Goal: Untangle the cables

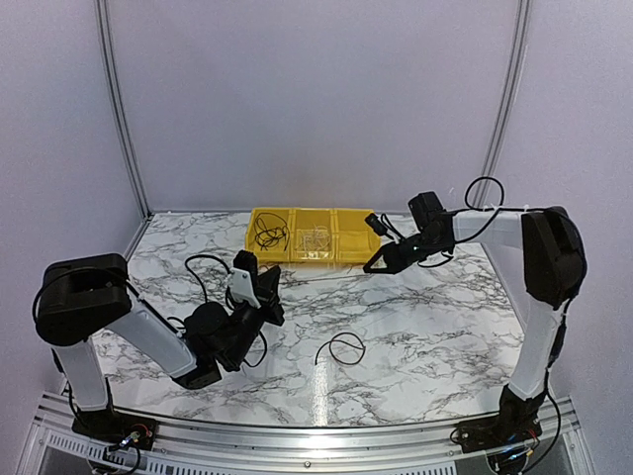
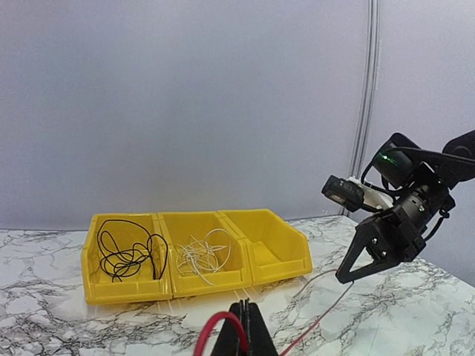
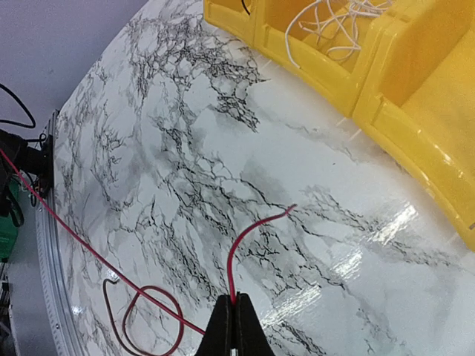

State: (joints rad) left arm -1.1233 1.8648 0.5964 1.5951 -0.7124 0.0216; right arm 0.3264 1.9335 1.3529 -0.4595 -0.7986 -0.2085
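1. Nearest me in the overhead view are the left arm's base (image 1: 99, 424) and the right arm's base (image 1: 499, 430), at the near edge of the marble table (image 1: 435, 327).
   - The left gripper (image 1: 259, 285) sits well above the marble, in front of the yellow bins (image 1: 348, 247).
   - The right gripper (image 1: 374, 264) hovers just off the bins' right front corner.
   - From up here I can't judge either finger gap.
   - A thin loop of cable (image 1: 341, 346) lies flat on the table between the two arms and looks dark from this height.
   - The black cables (image 1: 269, 235) lie bunched in the left compartment, and the pale cables (image 1: 315, 238) lie in the middle one.

2. On the left wrist camera, my fingers (image 2: 236, 337) are pressed together at the bottom of the picture.
   - They pinch the red cable (image 2: 210, 326), which arches out on their left side.
   - A red strand runs off to the right, over the marble, toward the right gripper (image 2: 343, 279).
   - That gripper hangs above the table with its fingertips meeting at a point.
   - Behind it, the black bundle (image 2: 130, 252) and the pale bundle (image 2: 200, 256) rest in their separate compartments.

3. On the right wrist camera, the fingers (image 3: 223, 334) are clamped together on the red cable (image 3: 241, 245).
   - The cable rises from the tips and bends away to a free end over the marble.
   - A second red strand starts just beside the fingers, passes over a separate loop (image 3: 148, 319) on the table, and runs off toward the left edge.
   - The pale cables (image 3: 326, 26) show in a bin at the top.
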